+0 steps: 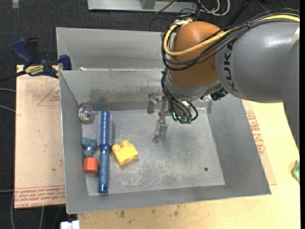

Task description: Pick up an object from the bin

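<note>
Half hidden under orange wrist cover, gripper above bare floor of bin, width impossible to tell. Clustered at its eight o'clock: yellow block nearest, blue brush, red cube, silvery ball.

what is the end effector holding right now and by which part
Nothing is held. The end effector hangs over the bin floor with no object in it; the blue hairbrush and yellow building block lie off to the view's left.
</note>
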### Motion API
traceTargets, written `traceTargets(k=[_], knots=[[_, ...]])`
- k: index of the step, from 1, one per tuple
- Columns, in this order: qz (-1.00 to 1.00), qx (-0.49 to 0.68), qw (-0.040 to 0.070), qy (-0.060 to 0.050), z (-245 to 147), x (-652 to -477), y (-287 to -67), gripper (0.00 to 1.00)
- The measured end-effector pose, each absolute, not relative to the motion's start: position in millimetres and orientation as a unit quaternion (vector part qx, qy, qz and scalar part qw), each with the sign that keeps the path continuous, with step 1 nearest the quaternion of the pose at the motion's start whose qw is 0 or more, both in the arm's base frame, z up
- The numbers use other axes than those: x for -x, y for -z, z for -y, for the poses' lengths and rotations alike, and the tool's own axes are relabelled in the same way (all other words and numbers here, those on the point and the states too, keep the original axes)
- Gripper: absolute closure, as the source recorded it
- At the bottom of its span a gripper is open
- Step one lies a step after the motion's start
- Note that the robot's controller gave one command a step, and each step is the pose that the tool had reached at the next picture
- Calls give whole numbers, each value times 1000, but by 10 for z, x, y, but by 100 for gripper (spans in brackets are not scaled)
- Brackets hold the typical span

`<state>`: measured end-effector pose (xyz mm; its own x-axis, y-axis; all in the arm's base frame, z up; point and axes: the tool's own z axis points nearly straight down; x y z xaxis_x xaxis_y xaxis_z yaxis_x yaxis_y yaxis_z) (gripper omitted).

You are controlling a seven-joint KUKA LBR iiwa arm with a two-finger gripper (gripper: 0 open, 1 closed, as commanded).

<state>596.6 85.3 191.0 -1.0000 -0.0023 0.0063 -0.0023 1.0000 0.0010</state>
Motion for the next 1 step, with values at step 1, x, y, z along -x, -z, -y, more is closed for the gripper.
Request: traceTargets(k=[1], knots=[[997, -78, 3, 1, -1597, -5255, -1439, 0]])
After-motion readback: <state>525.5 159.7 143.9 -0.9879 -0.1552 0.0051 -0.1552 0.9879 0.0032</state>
